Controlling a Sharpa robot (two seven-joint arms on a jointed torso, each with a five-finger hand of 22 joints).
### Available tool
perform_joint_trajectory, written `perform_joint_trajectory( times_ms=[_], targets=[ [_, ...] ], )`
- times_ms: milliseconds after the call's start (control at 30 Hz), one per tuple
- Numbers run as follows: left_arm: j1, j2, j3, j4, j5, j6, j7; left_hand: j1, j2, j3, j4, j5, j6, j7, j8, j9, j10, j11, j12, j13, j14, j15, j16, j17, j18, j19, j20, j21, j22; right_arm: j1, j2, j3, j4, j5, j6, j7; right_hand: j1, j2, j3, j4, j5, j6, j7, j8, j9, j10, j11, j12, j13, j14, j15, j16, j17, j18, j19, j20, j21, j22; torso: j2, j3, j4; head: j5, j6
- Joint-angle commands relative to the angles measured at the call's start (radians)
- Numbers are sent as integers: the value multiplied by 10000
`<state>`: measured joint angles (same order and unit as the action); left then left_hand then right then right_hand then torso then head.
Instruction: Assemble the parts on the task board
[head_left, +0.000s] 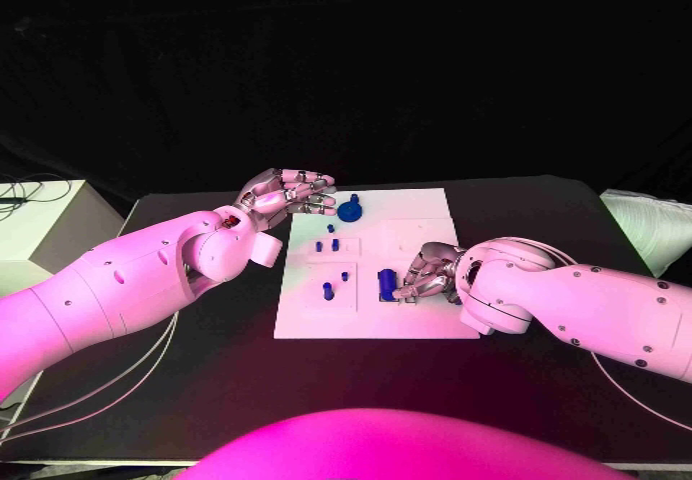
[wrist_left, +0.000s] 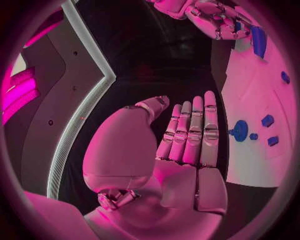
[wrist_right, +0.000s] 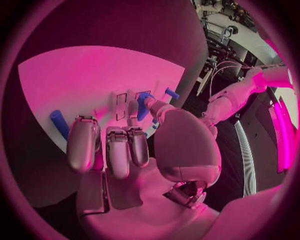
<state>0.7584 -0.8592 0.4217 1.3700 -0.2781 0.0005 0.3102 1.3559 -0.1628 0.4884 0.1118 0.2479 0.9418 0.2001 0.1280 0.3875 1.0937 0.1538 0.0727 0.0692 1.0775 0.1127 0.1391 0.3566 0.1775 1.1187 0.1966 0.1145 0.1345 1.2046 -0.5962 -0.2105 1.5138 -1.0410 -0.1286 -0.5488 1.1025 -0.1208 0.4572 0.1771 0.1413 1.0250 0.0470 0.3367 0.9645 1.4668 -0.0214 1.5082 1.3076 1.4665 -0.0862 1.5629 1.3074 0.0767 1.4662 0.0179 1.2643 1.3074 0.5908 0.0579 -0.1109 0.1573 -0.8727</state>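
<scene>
Blue parts (head_left: 335, 243) (perhaps upright) on white task board (head_left: 418, 215).

1 task board (head_left: 418, 215), white, on 1 black bench (head_left: 202, 360). Blue parts on board, head view: 1 round knob-like part (head_left: 351, 210) at far edge, 2 small pegs (head_left: 329, 244) close together mid-board, 1 peg (head_left: 348, 271), 1 peg (head_left: 327, 291), 1 peg, 1 bigger block-like part (head_left: 387, 283) by the right hand (head_left: 430, 272). So at least 7 parts; any under the hand can't be counted. 2 hands: left hand (head_left: 286, 192), right.
</scene>
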Motion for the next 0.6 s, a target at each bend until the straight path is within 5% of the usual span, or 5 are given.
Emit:
perform_joint_trajectory(
  times_ms=[33, 233, 600],
  targets=[
    [-5, 2, 0, 14, -2, 217, 40, -21, 74, 3, 74, 33, -46, 45, -45, -16, -36, 27, -31, -8, -99, -1, -9, 9, 30, 19, 80, -32, -8, -27, 45, 6, -131, -127, -147, -20, -166, 35, 16, 61, 46, -9, -24, 44, 17, 635, -67, 47, 2120, 1026, -64, 38, 2565, -126, 458, -77, 70, 308, 6, 5, 13, 4, 1],
    [-6, -1, -2, 2, -27, 237, 21, -24, 74, 0, 81, 32, -46, 46, -46, -17, -38, 28, -31, -8, -102, 0, -10, 12, 31, 20, 81, -36, -11, -106, 87, 6, -232, 37, 227, 42, -198, -61, 0, 70, 52, -41, -30, 83, 48, 627, -70, 34, 2110, 1027, -67, 39, 2567, -127, 458, -81, 65, 311, 0, -7, -1, 44, 1],
    [-7, 18, -6, -17, -47, 249, 17, -24, 74, 0, 81, 32, -46, 46, -46, -17, -38, 28, -31, -8, -102, 0, -10, 12, 31, 20, 81, -36, -11, -189, 64, 5, -156, 151, 654, 100, 23, -635, -47, -218, -147, -130, -35, 211, 114, 614, -75, 13, 2100, 1028, -71, 43, 2575, -129, 454, -88, 54, 335, -9, 0, -5, 27, 1]
  ],
)
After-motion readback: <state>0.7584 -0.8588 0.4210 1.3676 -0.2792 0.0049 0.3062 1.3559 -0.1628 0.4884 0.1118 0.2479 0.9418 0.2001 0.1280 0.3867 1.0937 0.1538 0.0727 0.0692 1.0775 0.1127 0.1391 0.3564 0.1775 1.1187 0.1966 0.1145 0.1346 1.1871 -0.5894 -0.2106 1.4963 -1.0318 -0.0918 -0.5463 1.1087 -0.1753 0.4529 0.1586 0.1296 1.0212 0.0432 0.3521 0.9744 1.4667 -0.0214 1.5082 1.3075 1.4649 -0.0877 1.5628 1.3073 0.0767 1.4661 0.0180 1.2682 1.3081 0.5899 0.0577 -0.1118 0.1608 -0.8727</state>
